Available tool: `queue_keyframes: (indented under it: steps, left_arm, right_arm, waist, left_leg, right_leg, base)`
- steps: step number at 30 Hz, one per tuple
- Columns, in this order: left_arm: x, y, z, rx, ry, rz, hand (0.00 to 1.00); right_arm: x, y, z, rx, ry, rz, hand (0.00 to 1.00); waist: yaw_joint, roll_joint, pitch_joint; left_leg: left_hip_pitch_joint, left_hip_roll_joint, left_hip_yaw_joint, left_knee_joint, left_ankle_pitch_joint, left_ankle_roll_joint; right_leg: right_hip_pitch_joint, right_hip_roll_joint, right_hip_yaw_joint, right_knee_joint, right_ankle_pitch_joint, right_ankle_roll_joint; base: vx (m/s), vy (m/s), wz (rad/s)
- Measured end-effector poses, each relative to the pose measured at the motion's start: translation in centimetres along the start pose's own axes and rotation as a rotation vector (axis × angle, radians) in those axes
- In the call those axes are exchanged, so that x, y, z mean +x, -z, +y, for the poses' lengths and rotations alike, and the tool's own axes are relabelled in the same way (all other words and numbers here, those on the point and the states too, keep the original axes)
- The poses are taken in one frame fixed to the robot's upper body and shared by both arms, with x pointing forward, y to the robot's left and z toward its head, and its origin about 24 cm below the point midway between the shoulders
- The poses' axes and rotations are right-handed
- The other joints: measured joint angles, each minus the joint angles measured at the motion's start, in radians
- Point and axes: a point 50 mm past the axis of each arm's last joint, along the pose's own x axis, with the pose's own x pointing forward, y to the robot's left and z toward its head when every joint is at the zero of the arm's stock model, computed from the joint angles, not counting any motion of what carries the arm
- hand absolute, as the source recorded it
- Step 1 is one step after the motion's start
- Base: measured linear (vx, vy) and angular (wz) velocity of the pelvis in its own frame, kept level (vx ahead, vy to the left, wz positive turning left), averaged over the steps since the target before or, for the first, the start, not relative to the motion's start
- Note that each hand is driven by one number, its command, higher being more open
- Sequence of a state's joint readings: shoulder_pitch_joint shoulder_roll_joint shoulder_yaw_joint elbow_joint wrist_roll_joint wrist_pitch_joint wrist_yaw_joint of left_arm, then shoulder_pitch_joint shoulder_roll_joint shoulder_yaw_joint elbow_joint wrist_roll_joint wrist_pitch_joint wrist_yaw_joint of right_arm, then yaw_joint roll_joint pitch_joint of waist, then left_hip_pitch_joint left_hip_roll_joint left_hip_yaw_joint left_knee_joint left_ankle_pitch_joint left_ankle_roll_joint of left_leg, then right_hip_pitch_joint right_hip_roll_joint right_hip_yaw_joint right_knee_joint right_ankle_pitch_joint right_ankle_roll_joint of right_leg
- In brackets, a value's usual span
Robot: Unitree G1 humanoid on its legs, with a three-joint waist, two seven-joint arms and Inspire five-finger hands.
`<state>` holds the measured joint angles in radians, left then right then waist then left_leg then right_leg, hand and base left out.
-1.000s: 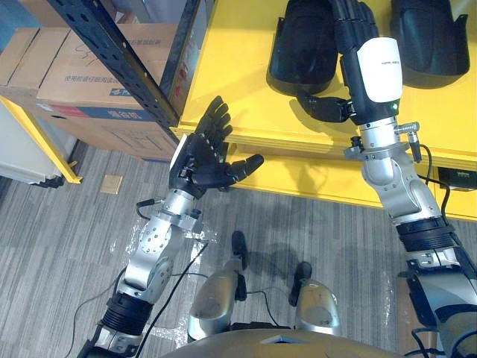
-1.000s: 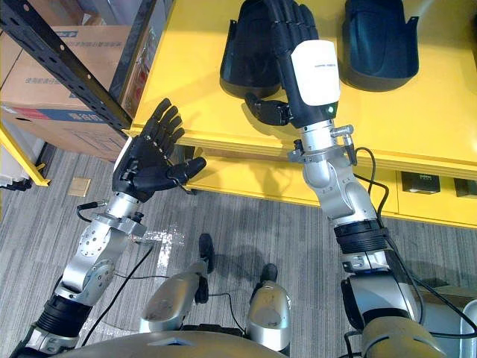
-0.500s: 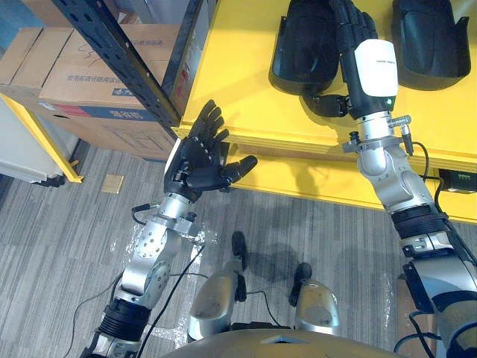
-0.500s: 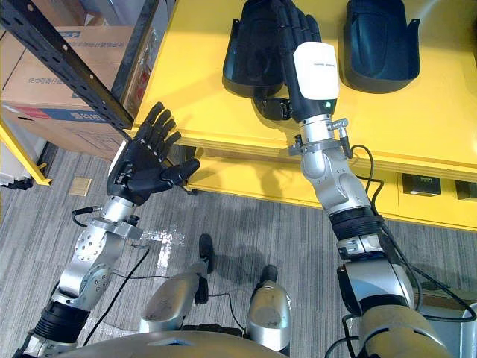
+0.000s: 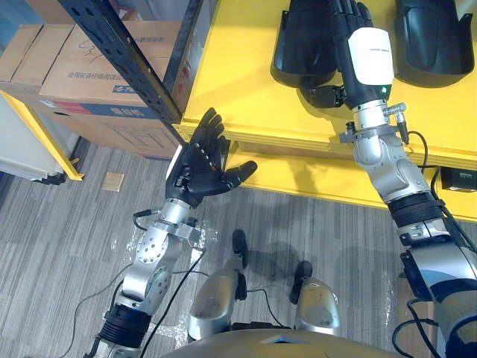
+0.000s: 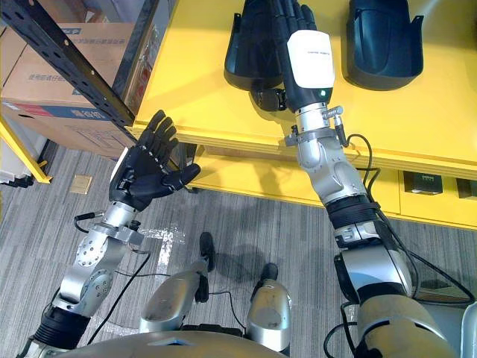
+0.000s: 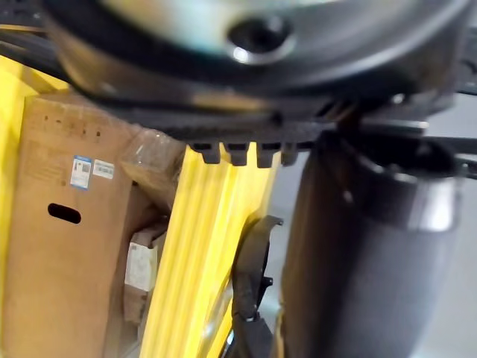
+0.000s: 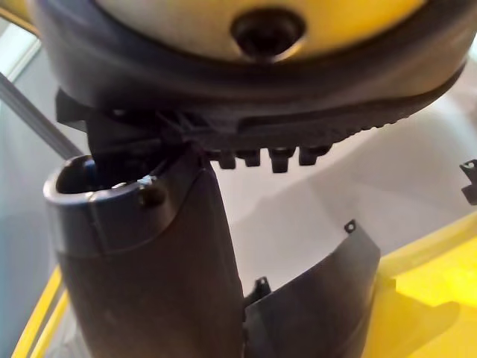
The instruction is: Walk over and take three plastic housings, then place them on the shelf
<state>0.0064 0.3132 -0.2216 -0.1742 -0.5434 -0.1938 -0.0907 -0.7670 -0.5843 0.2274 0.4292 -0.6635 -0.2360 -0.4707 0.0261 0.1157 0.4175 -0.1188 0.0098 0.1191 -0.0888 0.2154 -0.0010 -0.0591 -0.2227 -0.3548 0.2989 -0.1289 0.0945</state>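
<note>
While left hand [image 5: 200, 164] spreads beside table edge [image 5: 283, 139], right hand [image 5: 356, 37] is held beside housing [image 5: 299, 45].

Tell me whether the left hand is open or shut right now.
Open. The left hand has its fingers spread straight, thumb out, holding nothing, just off the yellow table.

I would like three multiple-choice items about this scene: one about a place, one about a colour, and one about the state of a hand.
1. Where is the right hand?
A. beside the left housing on the table
B. inside a drawer
C. on a chair

2. Which colour has the table?
A. white
B. yellow
C. green

3. How is the left hand?
A. shut on a housing
B. shut in a fist
C. open, holding nothing

Answers: 1 A, it is just right of that black housing; 2 B, its top is yellow; 3 C, its fingers are spread and the palm is bare.
</note>
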Motion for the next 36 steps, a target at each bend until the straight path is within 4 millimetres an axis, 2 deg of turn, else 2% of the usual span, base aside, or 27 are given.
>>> queue_keyframes:
  steps: [4,10,17,22,25,27,30,32,34,35,36]
  left_arm:
    - [0.0,0.0,0.0,-0.001,0.0,0.0,1.0]
    - [0.0,0.2,-0.4,-0.011,0.013,0.008,1.0]
    - [0.0,0.4,-0.7,-0.018,0.027,0.016,1.0]
    - [0.0,0.5,-0.8,-0.019,0.03,0.018,1.0]
    - [0.0,0.4,-0.7,-0.012,0.01,0.005,1.0]
    - [0.0,0.1,-0.6,-0.002,-0.014,-0.02,1.0]
    - [0.0,-1.3,-0.6,0.036,-0.029,-0.091,1.0]
    - [-0.7,-3.1,-0.7,0.042,-0.029,-0.183,1.0]
    - [-1.2,-3.7,-0.8,0.044,-0.028,-0.211,1.0]
    - [-3.0,-5.1,-1.2,0.095,0.025,-0.277,1.0]
    - [-3.0,-5.1,-1.2,0.096,0.031,-0.276,1.0]
  right_arm:
    - [0.6,0.3,0.0,-0.016,0.0,0.017,1.0]
    - [0.9,0.4,0.0,-0.032,0.009,0.027,1.0]
    - [2.1,0.6,-0.3,-0.092,0.005,0.016,1.0]
    - [2.2,0.2,-0.4,-0.081,0.008,-0.008,1.0]
    - [1.8,-0.7,-1.2,-0.059,0.051,-0.056,1.0]
    - [0.8,-1.8,-2.4,-0.018,0.123,-0.106,1.0]
    - [-2.1,-3.2,-4.2,0.07,0.259,-0.152,1.0]
    - [-5.0,-3.5,-5.0,0.214,0.343,-0.087,1.0]
    - [-6.5,-3.5,-5.2,0.268,0.369,-0.033,1.0]
    - [-13.7,-1.0,-5.1,0.438,0.401,0.312,1.0]
    - [-13.7,-1.0,-5.1,0.438,0.398,0.31,1.0]
  waist:
    - [-0.001,0.002,0.0]
    - [0.0,0.021,-0.009]
    - [0.0,0.034,-0.012]
    - [-0.002,0.036,-0.013]
    - [-0.004,0.036,-0.013]
    - [-0.003,0.036,-0.014]
    - [-0.007,0.037,-0.017]
    - [-0.019,0.037,-0.033]
    - [-0.027,0.038,-0.065]
    - [-0.062,0.007,-0.174]
    - [-0.062,0.004,-0.18]
  left_leg:
    - [0.001,0.0,0.0,0.0,0.0,0.0]
    - [0.002,-0.004,-0.003,0.0,0.0,0.0]
    - [0.004,-0.004,-0.005,0.0,0.0,-0.001]
    - [0.004,-0.004,-0.005,0.0,0.0,-0.001]
    - [0.005,-0.003,-0.005,0.003,0.001,0.0]
    - [0.005,-0.003,-0.005,0.003,0.001,-0.001]
    - [0.008,-0.004,-0.003,0.0,-0.002,-0.001]
    - [0.029,-0.003,0.012,-0.001,-0.018,0.002]
    - [0.029,-0.003,0.019,-0.001,-0.028,0.007]
    - [0.078,0.003,0.059,-0.001,-0.066,-0.006]
    - [0.078,0.006,0.063,-0.001,-0.068,-0.008]
  right_leg:
    - [0.0,-0.001,0.0,0.003,0.0,0.0]
    - [-0.002,-0.006,-0.002,0.016,-0.007,0.0]
    - [-0.006,-0.01,-0.004,0.031,-0.016,-0.002]
    - [-0.006,-0.009,-0.004,0.031,-0.016,-0.002]
    - [-0.006,-0.004,-0.004,0.03,-0.016,-0.002]
    - [-0.005,-0.003,-0.004,0.029,-0.016,-0.002]
    - [0.002,-0.003,-0.004,0.02,-0.016,-0.001]
    - [0.031,-0.001,0.003,-0.015,-0.011,0.005]
    - [0.036,0.0,0.005,-0.035,-0.008,0.01]
    - [0.108,0.014,0.025,-0.121,0.011,0.02]
    - [0.108,0.019,0.028,-0.129,0.015,0.019]
  base:
    - [0.0,0.0,0.0]
    - [0.01,-0.012,0.0]
    - [0.02,-0.038,0.01]
    - [0.03,-0.034,0.0]
    - [0.02,-0.03,0.0]
    - [0.03,-0.047,0.01]
    - [0.03,-0.03,-0.02]
    - [0.03,-0.011,-0.16]
    - [0.16,-0.042,-0.32]
    - [0.29,-0.106,-0.48]
    - [0.27,-0.113,-0.46]
